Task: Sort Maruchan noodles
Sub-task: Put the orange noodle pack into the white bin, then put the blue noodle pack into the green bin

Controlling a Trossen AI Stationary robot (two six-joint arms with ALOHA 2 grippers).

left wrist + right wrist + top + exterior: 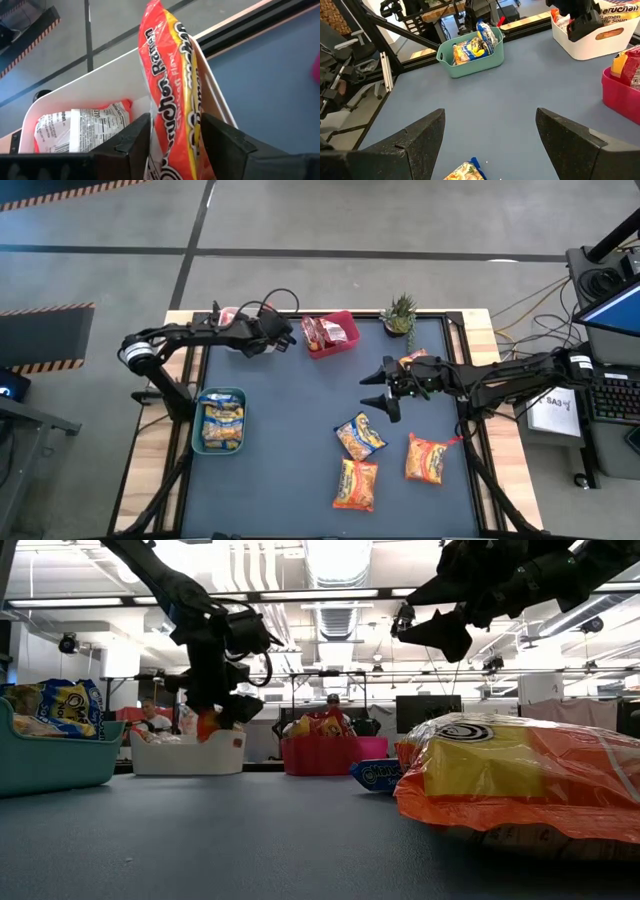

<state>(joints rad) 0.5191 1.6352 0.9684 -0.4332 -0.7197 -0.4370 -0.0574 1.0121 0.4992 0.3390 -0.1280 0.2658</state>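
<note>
My left gripper [175,127] is at the table's far left, over a white bin [100,82], and is opening to release an orange Maruchan packet [167,75]. Another packet [80,127] lies inside that bin. My right gripper [385,388] hovers open above mid-table, touching nothing. Three packets lie flat on the mat: a yellow-blue one [360,437] and two orange ones [357,484], [428,459]. One more packet [415,358] shows beside the right arm. Yellow-blue packets fill the teal bin [222,420], and red ones the red bin [330,332]. My left gripper has the orange packet between its two fingers [135,135], one on each flat face, near one end [175,150]. The fingers come from above, pointing down. The packet stands edge-on between them [207,725], in the white bin, with its top sticking out.
A small potted plant [400,313] stands at the far edge, right of the red bin. The teal bin sits near the left edge. Bare mat stretches between the teal bin and the loose packets. Cables and a desk with a keyboard lie beyond the right edge.
</note>
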